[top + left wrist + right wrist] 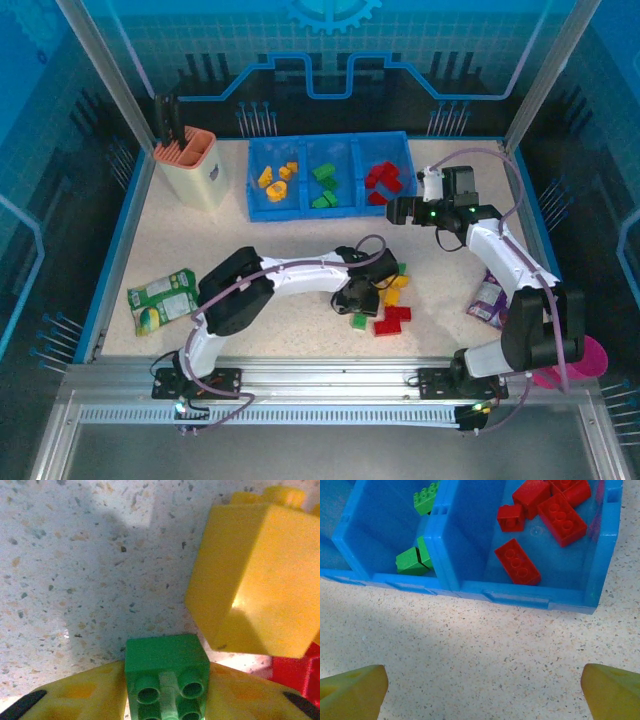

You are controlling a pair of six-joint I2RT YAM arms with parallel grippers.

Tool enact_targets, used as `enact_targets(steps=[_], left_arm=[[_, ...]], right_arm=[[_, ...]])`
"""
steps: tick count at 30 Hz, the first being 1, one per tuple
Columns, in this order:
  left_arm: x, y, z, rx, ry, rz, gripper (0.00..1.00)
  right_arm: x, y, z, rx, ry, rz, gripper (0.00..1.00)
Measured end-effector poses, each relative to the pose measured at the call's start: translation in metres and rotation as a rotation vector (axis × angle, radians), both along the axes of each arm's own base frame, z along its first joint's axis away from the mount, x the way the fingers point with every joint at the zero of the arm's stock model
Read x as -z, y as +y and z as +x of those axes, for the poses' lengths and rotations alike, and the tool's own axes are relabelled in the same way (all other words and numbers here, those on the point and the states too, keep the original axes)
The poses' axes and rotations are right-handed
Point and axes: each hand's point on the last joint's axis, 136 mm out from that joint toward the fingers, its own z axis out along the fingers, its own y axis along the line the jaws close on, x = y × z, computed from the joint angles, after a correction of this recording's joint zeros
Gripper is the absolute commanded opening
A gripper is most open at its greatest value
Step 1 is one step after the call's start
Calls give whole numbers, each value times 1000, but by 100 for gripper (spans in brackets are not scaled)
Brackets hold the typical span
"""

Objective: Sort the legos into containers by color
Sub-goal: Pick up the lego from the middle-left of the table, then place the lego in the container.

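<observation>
Green brick (166, 677) sits studs toward the wrist camera, between the two yellow fingers (80, 695) of the left gripper (362, 297). Both fingers are nearly at its sides, and the gripper is closing on it, at the loose pile toward the front of the bench (75, 580). A yellow brick (255, 575) is just beyond it to the right, with a red brick (300, 675) at that edge. The right gripper (482, 690) is spread wide with nothing between its fingers, over bare bench just in front of the tray (520, 597), at its red-filled compartment.

Bare table (480, 645) before tray (520, 600) passable; yellow brick (260, 575) crowds green brick (166, 665).
</observation>
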Motion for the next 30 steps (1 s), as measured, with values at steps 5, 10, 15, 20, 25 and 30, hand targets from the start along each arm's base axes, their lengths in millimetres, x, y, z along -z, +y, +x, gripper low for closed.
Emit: enact_targets(steps=[5,10,15,20,25,30], left_arm=[[-4,46,-4,-17,29,67,33],[-32,90,43,-40,-51,119,33],[-90,109,134,-87,-270,68,33],[-158,119,232,-131,-545,38,33],[-166,110,308,-147,-703,48,33],[-126,98,362,-154,-743,83,34]], right_arm=[[-1,-3,0,6,-6,-14,100],[-6,-7,0,17,-20,-25,100],[-5,-7,-1,17,-22,-25,100],[0,-8,-4,18,-15,-37,100],[3,-12,-4,32,-20,-50,100],[2,-16,-7,48,-34,-65,100]])
